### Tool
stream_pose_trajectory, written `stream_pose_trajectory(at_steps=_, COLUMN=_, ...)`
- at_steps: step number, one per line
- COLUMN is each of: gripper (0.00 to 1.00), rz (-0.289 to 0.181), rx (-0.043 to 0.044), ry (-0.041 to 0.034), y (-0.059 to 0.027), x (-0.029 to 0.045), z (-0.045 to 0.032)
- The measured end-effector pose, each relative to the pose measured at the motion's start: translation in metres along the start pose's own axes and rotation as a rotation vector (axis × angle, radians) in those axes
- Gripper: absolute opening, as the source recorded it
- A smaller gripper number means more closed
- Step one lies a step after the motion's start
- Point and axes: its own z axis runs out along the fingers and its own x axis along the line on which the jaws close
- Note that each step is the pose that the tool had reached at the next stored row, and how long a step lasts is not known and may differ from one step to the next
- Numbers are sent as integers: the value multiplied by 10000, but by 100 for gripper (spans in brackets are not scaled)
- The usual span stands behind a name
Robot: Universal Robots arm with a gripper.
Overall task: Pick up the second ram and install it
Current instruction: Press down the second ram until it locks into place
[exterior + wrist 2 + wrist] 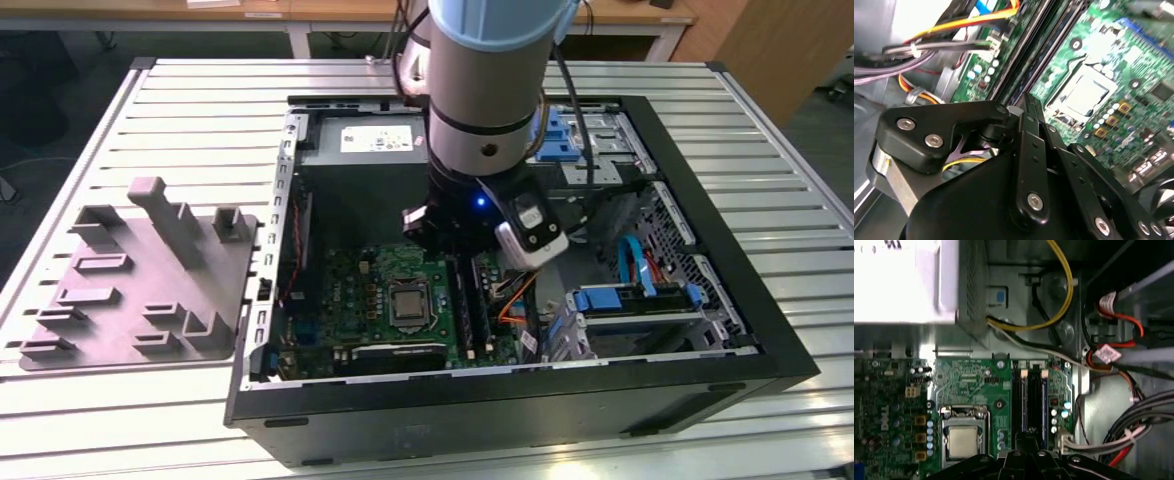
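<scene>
We see the arm reaching down into the open computer case point(747, 340) on the slatted table point(174, 110), its gripper point(1030, 447) hanging low over the memory slots on the motherboard point(380, 290). In the first wrist view two long dark sticks stand side by side in the slots, and we take the one with the bluish edge, the second ram point(1044, 402), to lie directly in front of the gripper, just beyond its tips. Its long axis runs straight away from the gripper, parallel to the neighbouring stick point(1024, 400) and beside the processor socket point(964, 440). The gripper looks pinched together with nothing between its tips (the linkage hides the very ends, so this is our reading). The grey parts tray point(134, 280) sits outside the case, well apart.
</scene>
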Motion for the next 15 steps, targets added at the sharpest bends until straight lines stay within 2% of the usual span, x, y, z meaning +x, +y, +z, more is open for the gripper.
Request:
stream_pose_trajectory(at_steps=8, gripper=10, rz=1, rx=4, ry=0, y=-218, x=-1, z=-6)
stream_pose_trajectory(at_steps=15, gripper=10, rz=5, rx=107, ry=33, y=-278, x=-1, z=-4)
